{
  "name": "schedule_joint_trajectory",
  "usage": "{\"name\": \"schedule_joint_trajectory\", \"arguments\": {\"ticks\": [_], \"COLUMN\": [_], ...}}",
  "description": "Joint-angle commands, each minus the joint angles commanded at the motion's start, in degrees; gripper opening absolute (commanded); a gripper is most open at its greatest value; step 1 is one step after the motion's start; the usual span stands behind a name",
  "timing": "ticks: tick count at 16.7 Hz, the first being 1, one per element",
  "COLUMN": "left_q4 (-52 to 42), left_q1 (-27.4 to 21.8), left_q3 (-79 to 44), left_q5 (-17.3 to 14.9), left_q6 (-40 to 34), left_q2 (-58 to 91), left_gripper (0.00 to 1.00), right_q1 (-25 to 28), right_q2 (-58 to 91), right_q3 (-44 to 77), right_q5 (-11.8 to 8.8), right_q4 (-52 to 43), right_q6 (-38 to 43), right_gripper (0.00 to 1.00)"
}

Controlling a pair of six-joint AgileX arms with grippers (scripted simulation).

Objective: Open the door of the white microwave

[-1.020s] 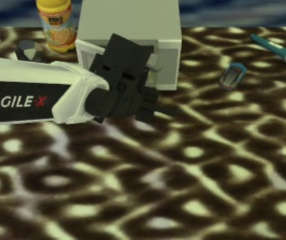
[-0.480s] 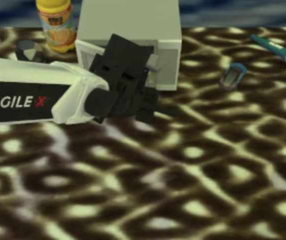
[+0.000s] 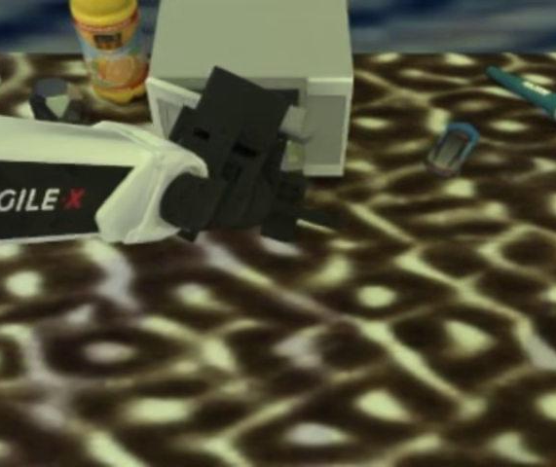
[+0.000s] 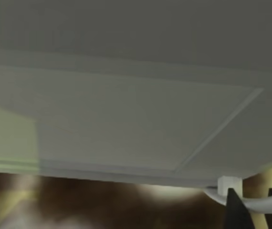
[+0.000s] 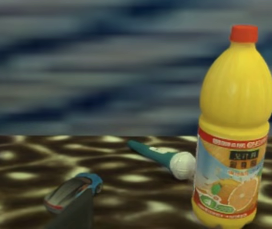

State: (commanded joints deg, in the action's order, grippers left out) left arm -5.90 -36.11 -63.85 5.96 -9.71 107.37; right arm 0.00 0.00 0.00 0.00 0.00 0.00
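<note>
Since a moment ago, left arm has slid a little left, swinging the door point(image 3: 166, 105) a bit wider. White microwave point(image 3: 258, 44) sits at the far side, left of middle. Left gripper point(image 3: 292, 146) pinches the door's handle point(image 4: 250, 202), which stands upright. Pull goes left and near. Right gripper is out of sight

A table point(image 3: 375, 341) fills most of the top view, its surface covered in a dark brown pattern with pale yellow-green blotches like a net of light on water. Beyond the table's far edge runs a backdrop point(image 5: 102, 62) of blurred horizontal bands in deep blue, grey and white. The same patterned surface and banded backdrop appear in the right wrist view, evenly lit with no visible lamp or window.
</note>
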Motion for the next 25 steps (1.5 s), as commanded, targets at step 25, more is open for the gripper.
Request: {"name": "schedule_joint_trajectory", "arguments": {"ticks": [25], "left_q4": [0.44], "left_q1": [0.66], "left_q3": [1.08], "left_q5": [-0.8], "left_q6": [1.45], "left_q2": [-0.73], "left_gripper": [0.0], "right_q1": [0.0], "right_q2": [0.0], "right_q3": [0.0], "right_q5": [0.0], "right_q4": [0.0], "right_q6": [0.0], "right_gripper": [1.0]}}
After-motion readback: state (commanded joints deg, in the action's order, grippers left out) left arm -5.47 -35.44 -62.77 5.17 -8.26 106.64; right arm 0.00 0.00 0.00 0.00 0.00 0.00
